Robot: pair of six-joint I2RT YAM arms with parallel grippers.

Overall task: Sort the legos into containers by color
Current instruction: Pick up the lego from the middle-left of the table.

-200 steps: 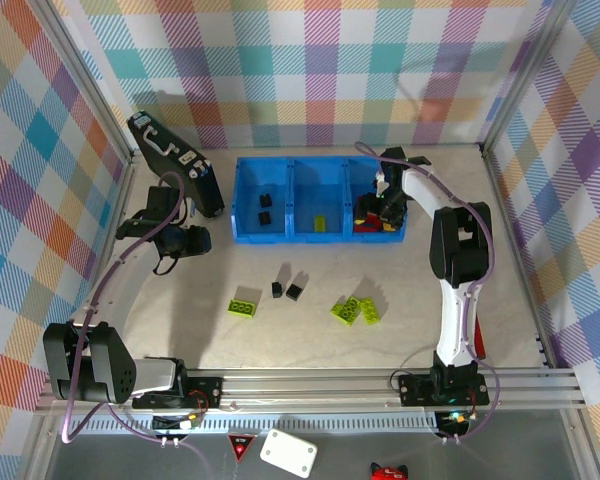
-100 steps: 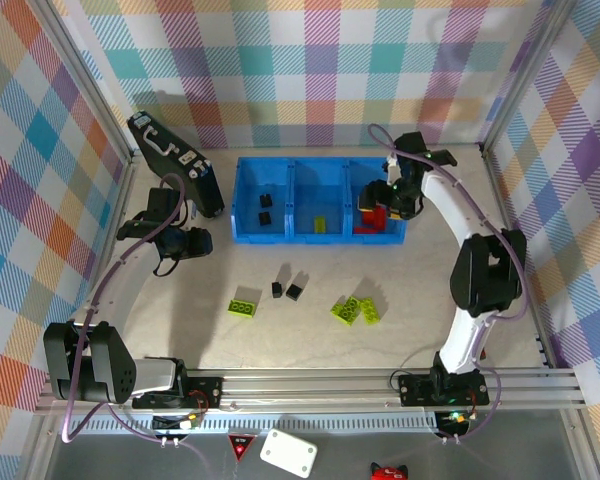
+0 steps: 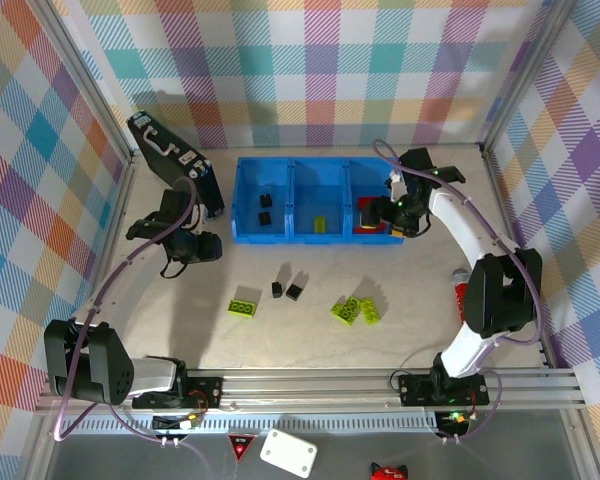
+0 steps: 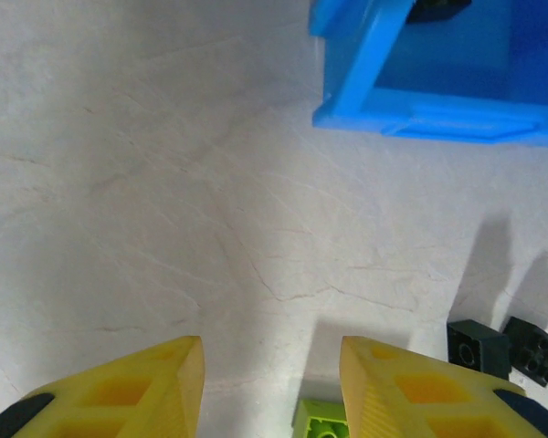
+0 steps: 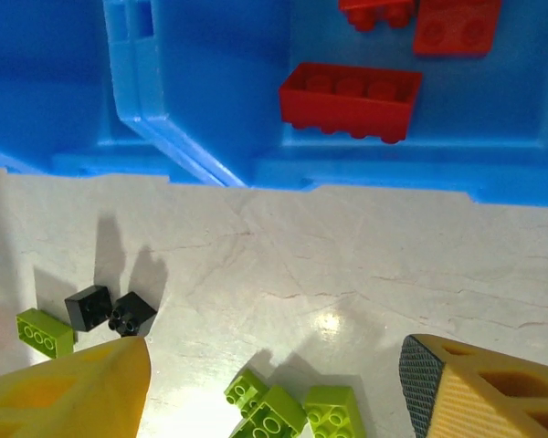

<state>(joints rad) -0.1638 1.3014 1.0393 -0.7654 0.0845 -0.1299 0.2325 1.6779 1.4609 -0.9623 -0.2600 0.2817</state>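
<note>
The glossy blue tray [image 3: 310,238] has three oblong, thin-walled compartments. From left to right in the top view they hold black studded bricks [image 3: 266,208], one lime brick [image 3: 320,223] and red bricks [image 5: 350,99].

On the matte, veined table [image 4: 164,182], a lime plate [image 3: 245,306], two black cubes [image 3: 286,290] and a lime cluster [image 3: 355,311] lie apart from the tray's front edge.

The left gripper [image 4: 269,351] and right gripper [image 5: 274,365] both have their fingers spread and hold nothing.

Blue tray [image 3: 280,238], three open compartments in a row. Left one holds two black bricks [image 3: 266,208], middle one a lime brick [image 3: 320,223], right one red bricks [image 5: 350,99]. In front of the tray lie a loose lime brick [image 3: 245,306], a black pair [image 3: 286,290] side by side and a lime cluster [image 3: 355,311].
</note>
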